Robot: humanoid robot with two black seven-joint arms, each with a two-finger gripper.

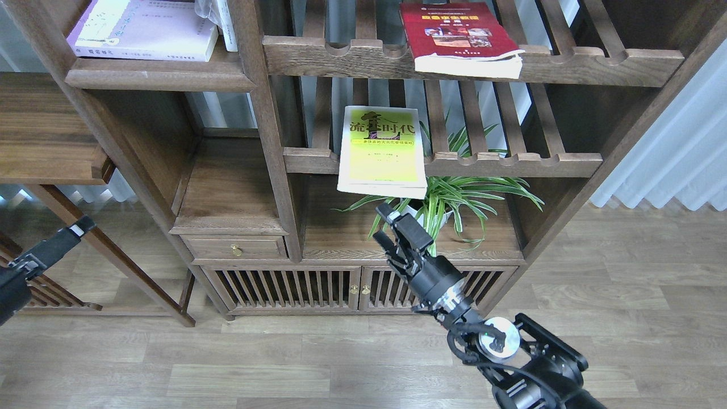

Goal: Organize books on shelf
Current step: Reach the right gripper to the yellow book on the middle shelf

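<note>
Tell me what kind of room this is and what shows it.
Likely a living room or study, perhaps staged. A dark wooden display shelf unit holds paperbacks such as the yellow-green book, a potted spider plant sits in it, and the wood-plank floor meets pale curtains.

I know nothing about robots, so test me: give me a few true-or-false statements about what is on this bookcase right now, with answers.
1. The yellow-green paperback lies on a slatted rack, overhanging its front rail. True.
2. The dark red paperback stands upright. False: it lies flat on the upper slatted rack.
3. The right gripper holds a book. False: it holds nothing, below the yellow-green one.
4. A green potted plant sits under the lower rack. True.
5. The pale lilac-white paperback lies on the floor. False: it is top left, on a solid board.
</note>
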